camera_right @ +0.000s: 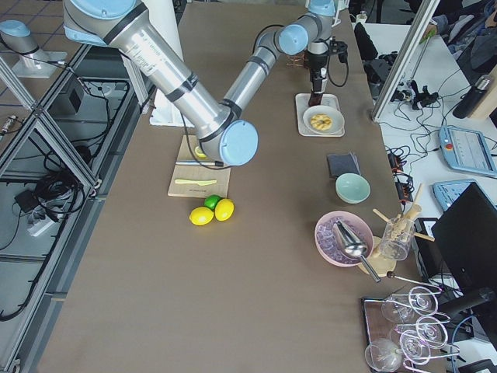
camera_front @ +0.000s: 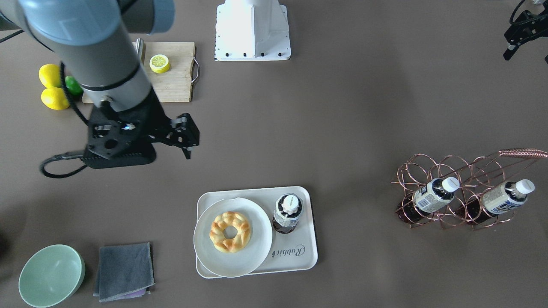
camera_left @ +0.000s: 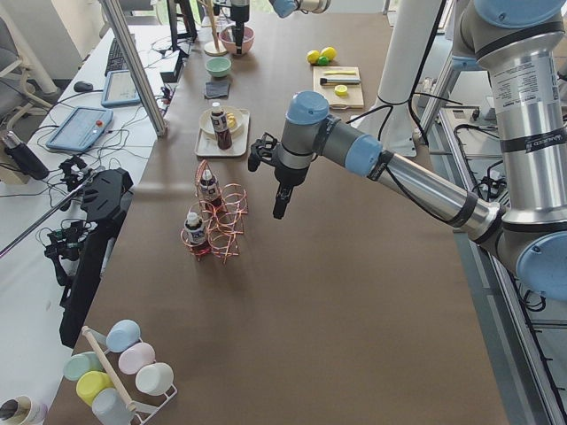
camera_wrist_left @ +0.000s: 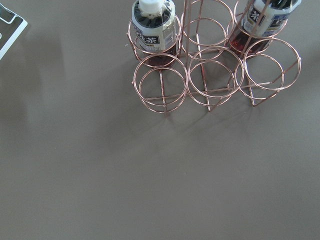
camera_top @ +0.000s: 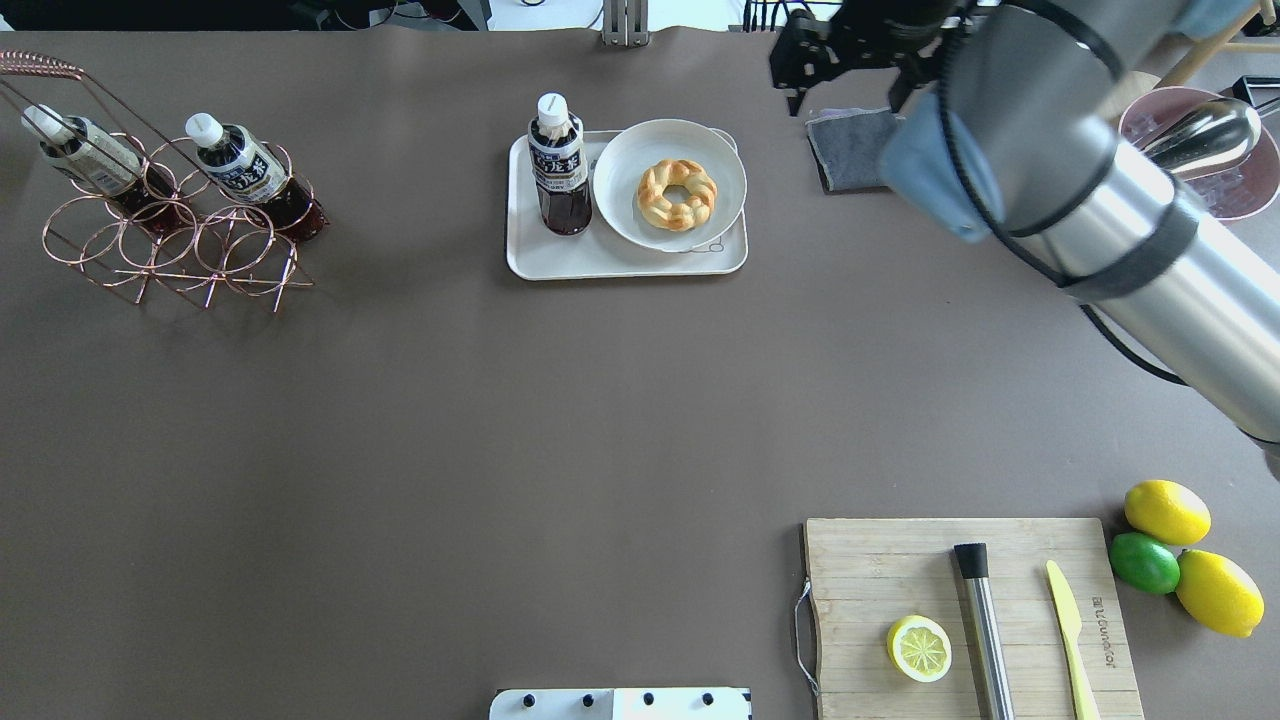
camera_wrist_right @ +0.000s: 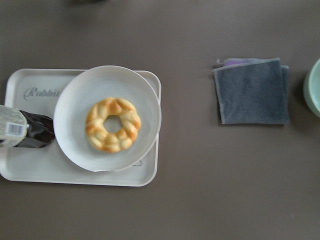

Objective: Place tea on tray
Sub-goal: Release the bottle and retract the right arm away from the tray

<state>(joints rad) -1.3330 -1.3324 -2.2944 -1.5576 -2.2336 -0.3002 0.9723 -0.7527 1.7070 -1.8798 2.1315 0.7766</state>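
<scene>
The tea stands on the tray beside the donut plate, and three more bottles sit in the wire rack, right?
Not quite: the wire rack holds two more bottles, not three, as the overhead view shows. The tea does stand on the tray beside the donut plate.

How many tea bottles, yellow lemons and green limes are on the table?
Small clear plastic tea bottles with white caps: 3
Whole yellow lemons: 2
Cut yellow lemon half: 1
Round green lime: 1
Total: 7
</scene>
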